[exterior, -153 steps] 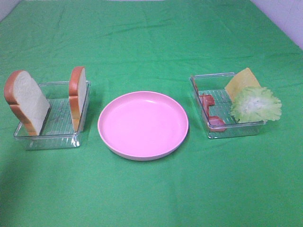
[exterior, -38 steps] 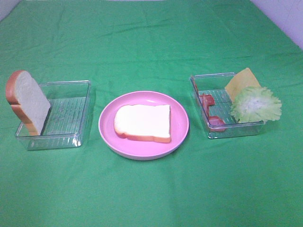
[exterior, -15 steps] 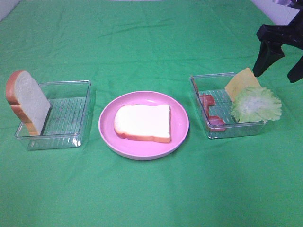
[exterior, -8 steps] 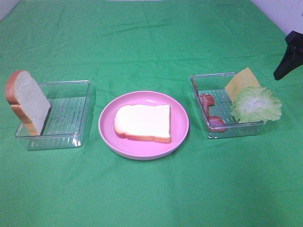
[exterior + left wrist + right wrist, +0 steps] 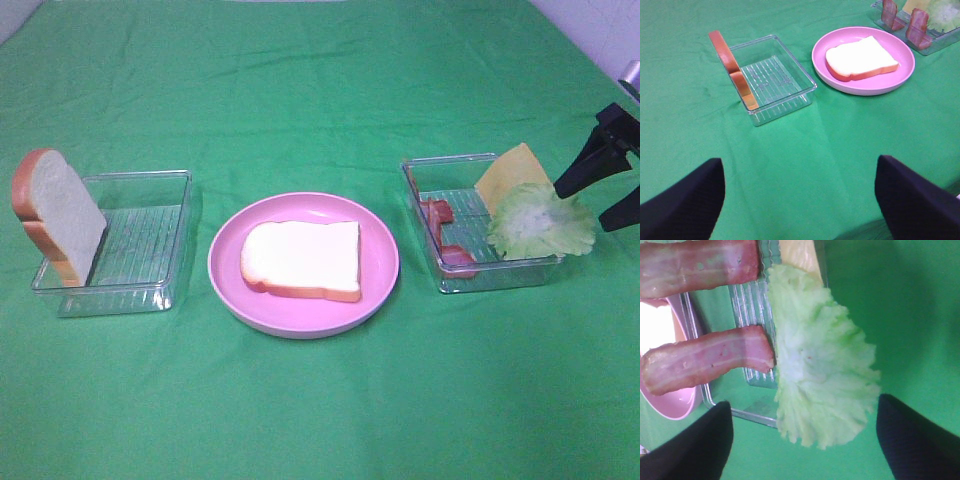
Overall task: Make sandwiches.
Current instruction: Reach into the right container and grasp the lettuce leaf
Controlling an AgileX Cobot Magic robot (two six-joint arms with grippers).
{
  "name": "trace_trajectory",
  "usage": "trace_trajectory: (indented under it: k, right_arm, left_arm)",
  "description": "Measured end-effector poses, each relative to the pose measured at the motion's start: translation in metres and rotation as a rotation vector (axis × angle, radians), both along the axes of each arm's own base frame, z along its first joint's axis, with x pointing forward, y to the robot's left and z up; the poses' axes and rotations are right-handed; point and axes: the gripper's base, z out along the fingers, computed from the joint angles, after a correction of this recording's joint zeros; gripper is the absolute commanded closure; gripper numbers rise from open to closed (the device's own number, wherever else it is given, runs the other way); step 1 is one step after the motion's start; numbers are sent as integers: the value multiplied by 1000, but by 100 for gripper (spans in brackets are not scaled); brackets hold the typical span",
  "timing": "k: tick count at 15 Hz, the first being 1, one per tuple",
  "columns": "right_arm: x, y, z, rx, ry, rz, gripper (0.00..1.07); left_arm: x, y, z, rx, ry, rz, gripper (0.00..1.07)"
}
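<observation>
The sandwich is not yet stacked. One bread slice (image 5: 300, 260) lies flat in the pink plate (image 5: 222, 285) at the middle of the green counter (image 5: 320, 420). The second bread slice (image 5: 55, 212) leans upright at the outer end of the left clear tray (image 5: 140, 176). The right clear tray (image 5: 450, 158) holds two bacon strips (image 5: 458, 257) standing on edge and a cheese square (image 5: 510, 168) propped at its far corner. The frilly lettuce (image 5: 535, 225) overhangs its outer wall. The right tool (image 5: 582, 208) hangs just beside that tray, fingers spread wide, with the lettuce between them but not gripped. The left tool (image 5: 800, 200) hovers over bare counter, apart from the left clear tray, also spread wide and holding nothing.
</observation>
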Motion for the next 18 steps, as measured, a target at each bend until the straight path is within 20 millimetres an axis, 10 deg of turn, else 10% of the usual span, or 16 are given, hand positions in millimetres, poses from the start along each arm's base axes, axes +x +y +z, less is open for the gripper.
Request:
trace_trajectory:
  k: [8, 18]
  right_arm:
    - [6, 2, -25, 68, 28, -12, 35]
    - [6, 6, -21, 122, 3, 13, 85]
  left_arm:
    - [0, 0, 0, 0, 0, 0, 29]
    - [0, 0, 0, 0, 0, 0, 29]
